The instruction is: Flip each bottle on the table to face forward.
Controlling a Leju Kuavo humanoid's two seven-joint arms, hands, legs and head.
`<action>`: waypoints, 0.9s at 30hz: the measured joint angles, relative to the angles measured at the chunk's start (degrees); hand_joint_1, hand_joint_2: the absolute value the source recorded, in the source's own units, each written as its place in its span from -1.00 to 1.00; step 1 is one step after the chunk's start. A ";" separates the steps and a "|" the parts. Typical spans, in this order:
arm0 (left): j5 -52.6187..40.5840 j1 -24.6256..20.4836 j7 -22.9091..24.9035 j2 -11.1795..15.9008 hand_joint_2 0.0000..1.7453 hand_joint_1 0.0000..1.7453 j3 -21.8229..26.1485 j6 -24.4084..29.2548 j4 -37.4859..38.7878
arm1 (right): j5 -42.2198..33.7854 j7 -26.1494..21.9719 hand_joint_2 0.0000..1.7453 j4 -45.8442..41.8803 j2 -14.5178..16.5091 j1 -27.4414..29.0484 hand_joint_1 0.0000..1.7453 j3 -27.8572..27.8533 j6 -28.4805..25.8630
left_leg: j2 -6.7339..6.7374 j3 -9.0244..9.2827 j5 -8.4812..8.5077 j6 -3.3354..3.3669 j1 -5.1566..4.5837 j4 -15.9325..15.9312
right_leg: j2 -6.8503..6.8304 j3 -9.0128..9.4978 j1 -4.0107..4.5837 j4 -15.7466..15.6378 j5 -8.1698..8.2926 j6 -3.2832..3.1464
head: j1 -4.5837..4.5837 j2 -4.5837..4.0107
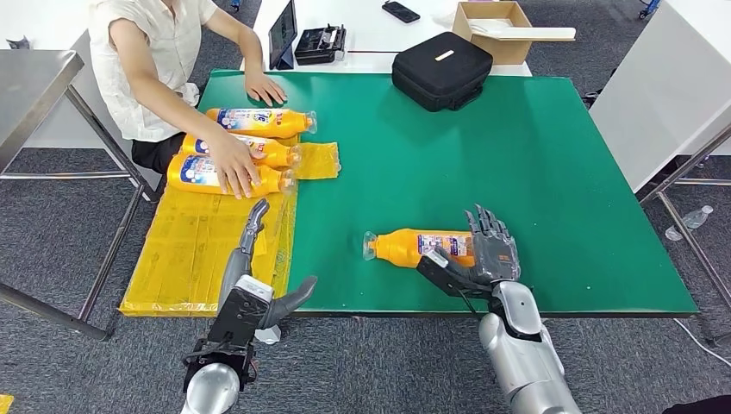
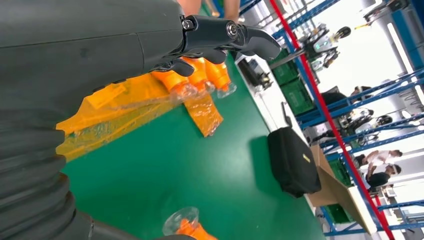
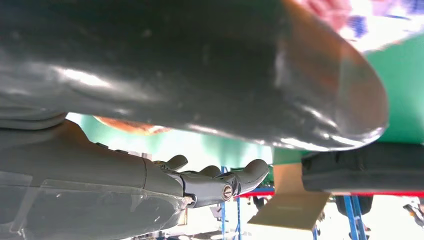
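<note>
Close to your near edge, the right hand [image 1: 484, 255] is open at the lying orange plastic bottle [image 1: 412, 247], fingers not wrapped round it. Your left hand [image 1: 257, 285] hovers at the green surface [image 1: 534, 172] edge, fingers spread, holding nothing. Open green lies beyond.

L hand [image 1: 259, 285] open, fingers extended fwd, holding nothing; R hand [image 1: 472, 254] fingers spread, hovering at bottle [image 1: 414, 247].

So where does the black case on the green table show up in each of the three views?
Head view: black case at the table's far edge.
Left wrist view: black case on the green mat, beside a cardboard box.
Right wrist view: dark shape, probably the case.
Shared landmark: cardboard box.
</note>
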 joint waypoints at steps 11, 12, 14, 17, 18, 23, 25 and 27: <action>-0.48 0.00 -0.18 0.04 1.00 -1.00 -0.32 0.15 -0.68 | -0.08 -0.03 -1.00 -2.13 0.90 0.36 -1.00 0.63 -0.13 | -0.02 0.00 0.00 0.00 -0.01 0.00 | -0.01 0.02 -0.01 0.00 0.00 0.00 | 0.00 0.00; -0.48 0.00 -0.19 0.04 1.00 -1.00 -0.32 0.15 -0.72 | -0.08 -0.03 -1.00 -2.21 0.91 0.38 -1.00 0.63 -0.13 | -0.02 0.00 0.00 0.00 -0.01 0.00 | -0.01 0.02 -0.01 0.00 0.00 0.00 | 0.00 0.00; -0.48 0.00 -0.18 0.04 1.00 -1.00 -0.32 0.15 -0.76 | -0.08 -0.03 -1.00 -2.30 0.92 0.42 -1.00 0.64 -0.13 | -0.02 0.00 0.00 0.00 -0.01 0.00 | -0.01 0.01 -0.01 0.00 0.00 0.00 | 0.00 0.00; -0.48 0.01 -0.17 0.04 1.00 -1.00 -0.32 0.17 -0.82 | -0.08 -0.03 -1.00 -2.43 0.92 0.52 -1.00 0.65 -0.13 | -0.02 0.00 0.00 0.00 0.00 0.00 | -0.01 0.01 0.00 0.00 0.00 0.00 | 0.00 0.00; -0.48 0.01 -0.18 0.04 1.00 -1.00 -0.32 0.17 -0.85 | -0.08 -0.03 -1.00 -2.48 0.92 0.55 -1.00 0.65 -0.13 | -0.02 0.00 0.00 0.00 0.00 0.00 | -0.01 0.01 0.00 0.00 0.00 0.00 | 0.00 0.00; -0.48 0.01 -0.18 0.04 1.00 -1.00 -0.33 0.17 -0.88 | -0.08 -0.03 -1.00 -2.61 0.92 0.61 -1.00 0.66 -0.13 | -0.02 0.00 0.00 0.00 0.00 0.00 | -0.01 0.02 0.00 0.00 0.00 0.00 | 0.00 0.00; -0.48 0.01 -0.18 0.04 1.00 -1.00 -0.34 0.17 -0.88 | -0.08 -0.03 -1.00 -2.62 0.92 0.61 -1.00 0.67 -0.13 | -0.02 0.00 0.00 0.00 0.00 0.00 | -0.01 0.02 0.00 0.00 0.00 0.00 | 0.00 0.00; -0.48 0.01 -0.18 0.04 1.00 -1.00 -0.34 0.17 -0.88 | -0.08 -0.03 -1.00 -2.62 0.92 0.62 -1.00 0.68 -0.13 | -0.02 0.00 0.00 0.00 0.00 0.00 | -0.01 0.02 -0.01 0.00 0.00 0.00 | 0.00 0.00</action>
